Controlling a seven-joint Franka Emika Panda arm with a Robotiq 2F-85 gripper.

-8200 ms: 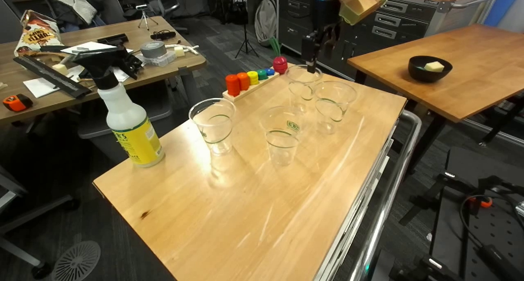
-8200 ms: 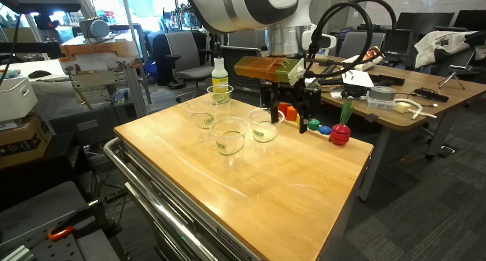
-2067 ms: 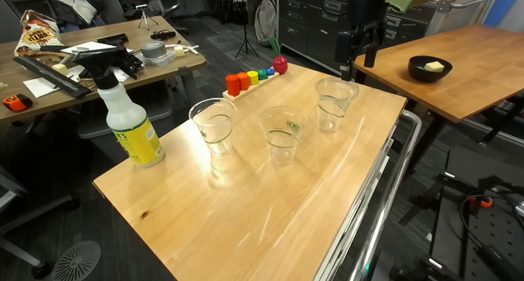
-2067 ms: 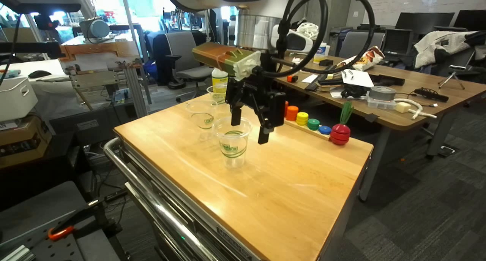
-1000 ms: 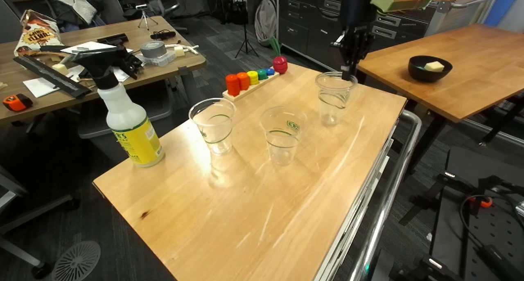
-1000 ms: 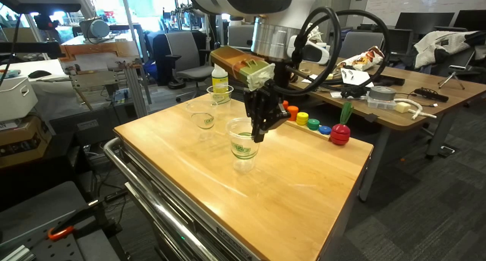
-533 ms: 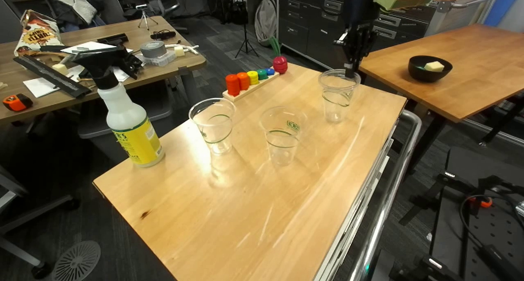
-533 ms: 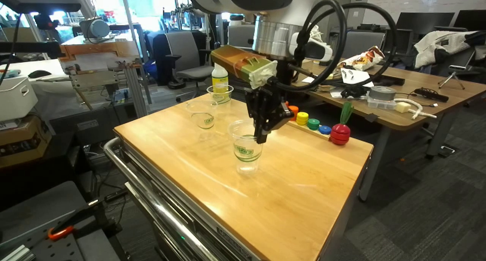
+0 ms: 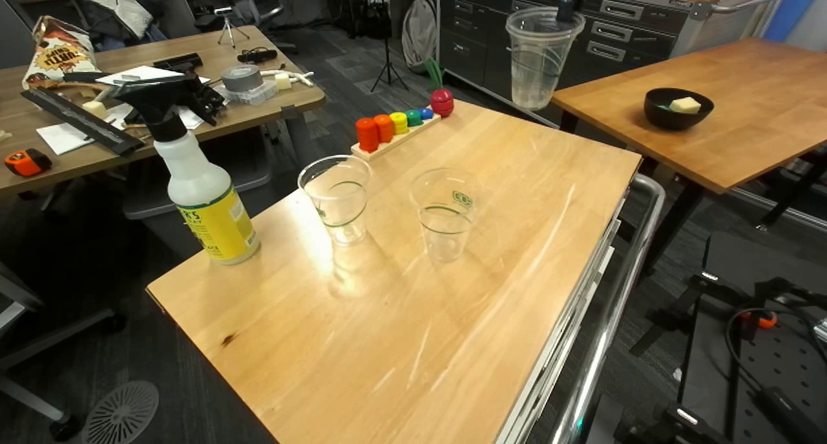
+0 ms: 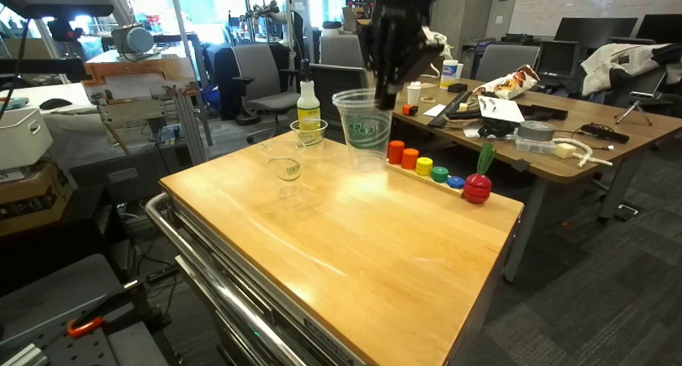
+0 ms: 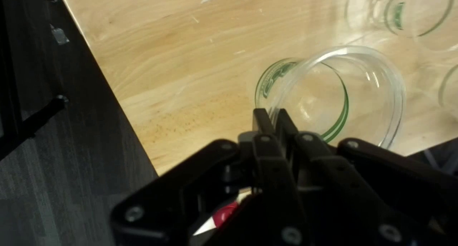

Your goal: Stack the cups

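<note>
A: ok is the gripper [image 11: 274,112] holding anything?

B: yeah, it's clamped on the held cups [image 9: 536,63] by the rim. Wrist view has the wall running between the fingers [image 11: 262,120], one tip inside, one outside. Rim looks doubled so I'm guessing two nested, hard to swear to it with clear plastic

A: why the rim though?

B: my read, it leaves the bottom free to drop into another cup. They hang up off the table [image 9: 387,347], roughly upright, presumably so there's room to clear a standing rim

A: and the rest?

B: the middle cup [image 9: 447,214] and the side cup [image 9: 337,201] stand on the table, mouths up and apart, which is what you want for nesting. Side cup is near the spray bottle [image 9: 200,182], and the ring toy [image 9: 398,124] sits along an edge. I'd go for the middle cup first, less around it to knock

A: anything to worry about?

B: thin walls probably flex under a pinch, so the bottom could swing, catch a rim and shove that cup. I'd say it's around halfway done, two cups to go
</note>
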